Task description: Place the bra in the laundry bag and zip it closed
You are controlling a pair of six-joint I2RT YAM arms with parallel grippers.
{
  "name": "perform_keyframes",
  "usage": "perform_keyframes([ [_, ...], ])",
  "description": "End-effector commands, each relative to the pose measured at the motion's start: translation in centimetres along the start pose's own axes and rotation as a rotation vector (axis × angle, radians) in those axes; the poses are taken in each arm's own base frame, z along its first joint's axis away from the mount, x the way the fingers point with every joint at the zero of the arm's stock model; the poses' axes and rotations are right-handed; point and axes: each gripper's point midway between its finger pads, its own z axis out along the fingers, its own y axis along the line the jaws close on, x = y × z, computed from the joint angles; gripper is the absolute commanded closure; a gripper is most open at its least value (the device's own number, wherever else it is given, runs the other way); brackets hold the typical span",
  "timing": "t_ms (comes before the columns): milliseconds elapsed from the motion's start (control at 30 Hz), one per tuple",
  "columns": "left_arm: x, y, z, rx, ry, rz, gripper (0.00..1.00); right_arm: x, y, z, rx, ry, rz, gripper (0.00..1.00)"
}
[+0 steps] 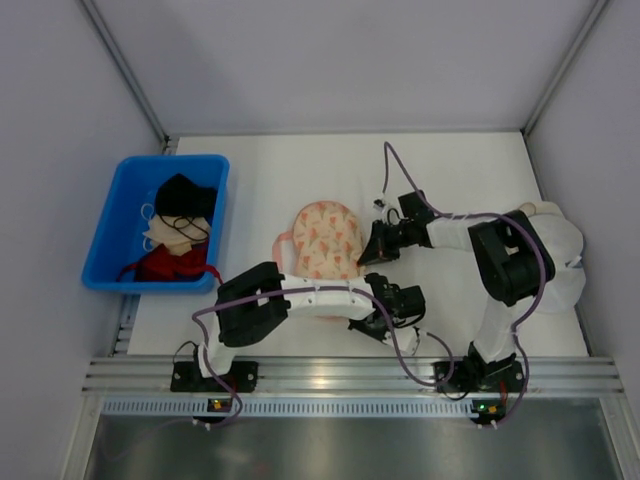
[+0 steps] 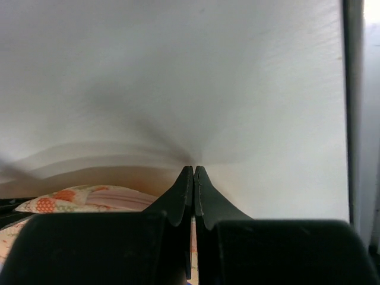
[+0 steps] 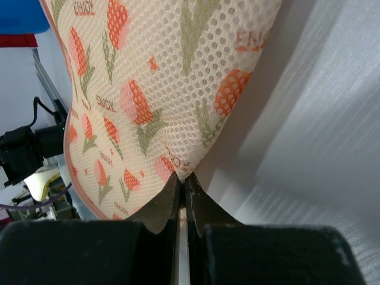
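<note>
The laundry bag (image 1: 325, 240), peach-pink with a reddish print, lies in the middle of the table. Its upper lobe is in full view and its near part is under my left arm. My right gripper (image 1: 368, 245) is shut on the bag's right edge. In the right wrist view the printed mesh (image 3: 160, 89) is pinched at the fingertips of that gripper (image 3: 183, 177). My left gripper (image 1: 408, 302) is shut just right of the bag's near end, tips (image 2: 194, 168) on bare table, with the bag (image 2: 77, 199) low to its left. The bra is not in view.
A blue bin (image 1: 108, 235) at the far left holds black, beige and red garments. White round domes (image 1: 565, 250) sit at the right edge behind my right arm. A metal rail (image 1: 350, 375) runs along the near edge.
</note>
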Motion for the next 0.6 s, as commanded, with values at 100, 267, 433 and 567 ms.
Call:
perform_keyframes([
  [100, -2.2, -2.9, -2.4, 0.058, -0.125, -0.044, 1.0, -4.9, 1.4, -0.8, 0.01, -0.087, -0.143, 0.98],
  [267, -3.2, 1.5, -3.2, -0.066, -0.172, -0.098, 1.0, -2.1, 1.6, -2.3, 0.019, -0.008, -0.123, 0.46],
  [433, -3.3, 4.2, -3.2, -0.135, -0.198, -0.121, 1.0, 0.0, 0.2, -4.3, 0.057, 0.046, -0.12, 0.06],
  [567, -3.4, 5.8, -3.3, -0.201, -0.2, -0.13, 1.0, 1.8, 0.5, -5.1, -0.008, 0.098, -0.044, 0.03],
])
